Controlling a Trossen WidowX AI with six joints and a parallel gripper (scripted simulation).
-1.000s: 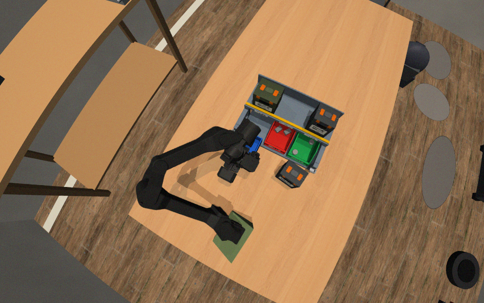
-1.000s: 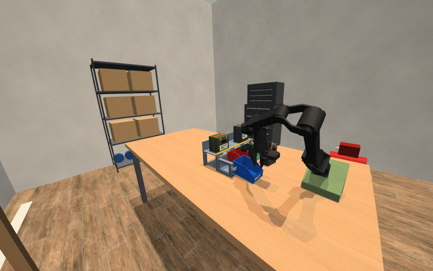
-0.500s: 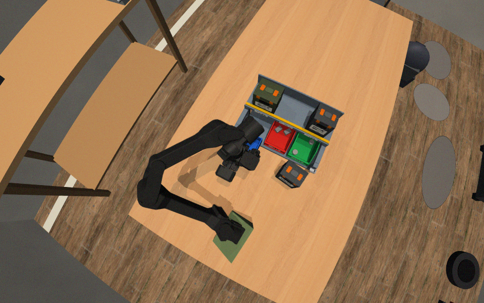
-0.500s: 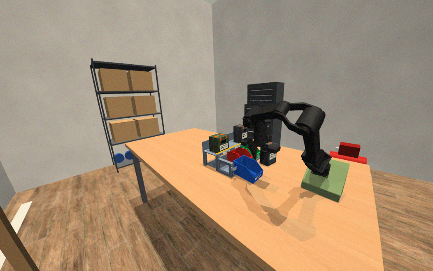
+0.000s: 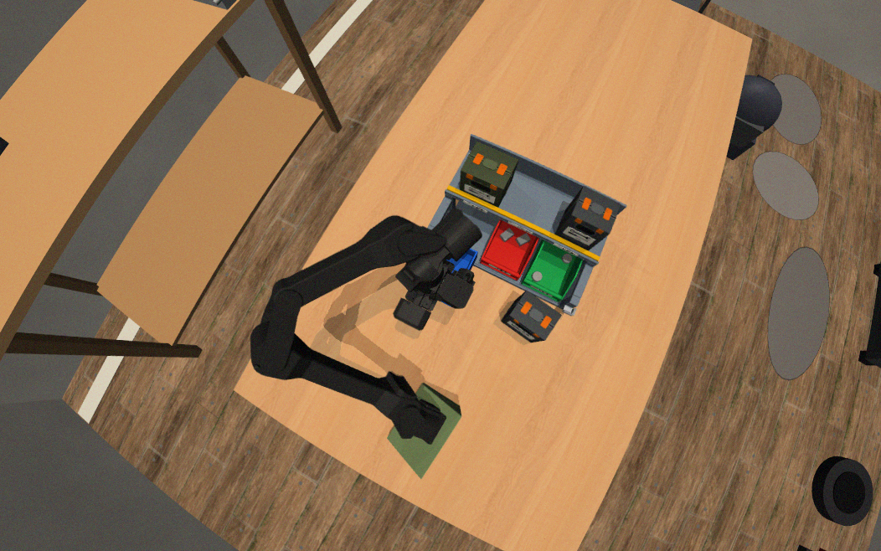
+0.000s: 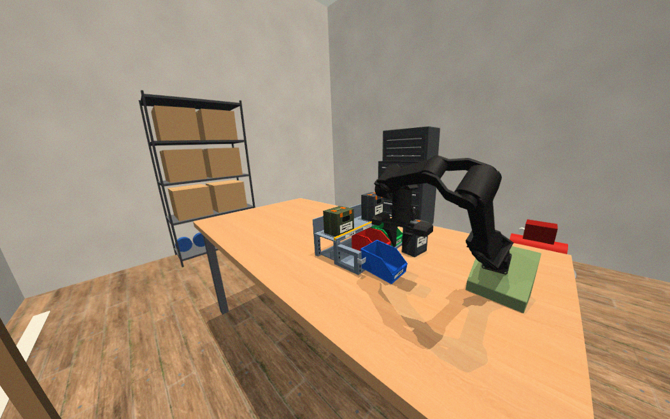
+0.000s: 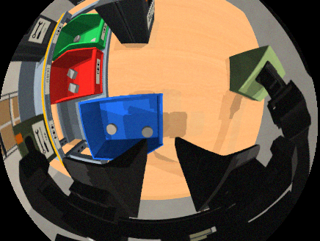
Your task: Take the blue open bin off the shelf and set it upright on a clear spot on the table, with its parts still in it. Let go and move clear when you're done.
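The blue open bin [image 5: 462,263] [image 6: 383,260] [image 7: 122,123] sits upright with its back end in the left bay of the small grey shelf [image 5: 529,194] [image 6: 346,256] and its front sticking out over the table. Two grey round parts [image 7: 111,129] [image 7: 147,131] lie in it. My gripper [image 7: 161,142] [image 6: 384,228] hangs above the bin's front wall. Its fingers stand apart with the bin's front edge and table showing between them. The left finger overlaps the bin's front corner in the wrist view.
A red bin [image 5: 510,249] [image 7: 77,78] and a green bin [image 5: 552,270] [image 7: 80,34] fill the other bays. An olive box [image 5: 488,172] and a black box [image 5: 588,217] stand on the shelf top. Another black box [image 5: 531,316] [image 6: 417,238] stands on the table in front. The arm's green base pad [image 5: 429,448] [image 6: 504,284] is at the table's edge.
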